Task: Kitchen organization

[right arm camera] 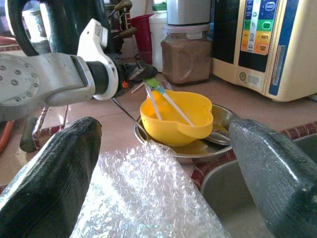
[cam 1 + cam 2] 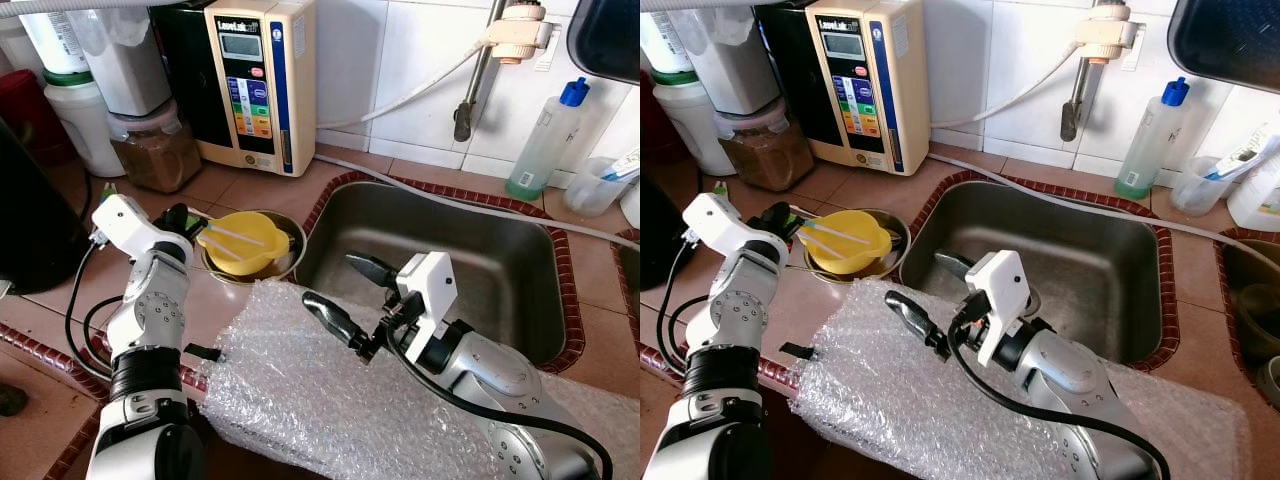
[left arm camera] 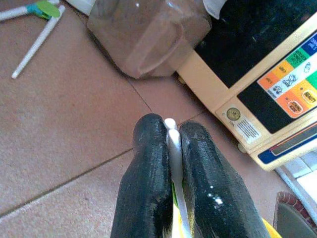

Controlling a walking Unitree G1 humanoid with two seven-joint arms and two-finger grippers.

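Observation:
A yellow bowl (image 2: 245,242) sits in a shallow metal dish (image 1: 218,144) on the tiled counter, left of the sink (image 2: 480,250). Two thin white sticks (image 1: 171,106) with green and blue ends lie across the bowl. My left gripper (image 2: 185,220) is at the bowl's left rim, shut on a white stick (image 3: 172,144). My right gripper (image 2: 330,280) hangs open over a sheet of bubble wrap (image 2: 300,400) at the counter's front edge, pointing toward the bowl with nothing between its fingers (image 1: 54,168).
A beige water machine (image 2: 255,80), a jar of brown powder (image 2: 150,150) and white containers stand along the back left. More white sticks (image 3: 34,34) lie on the tiles near the jar. A blue-capped bottle (image 2: 545,140) stands behind the sink.

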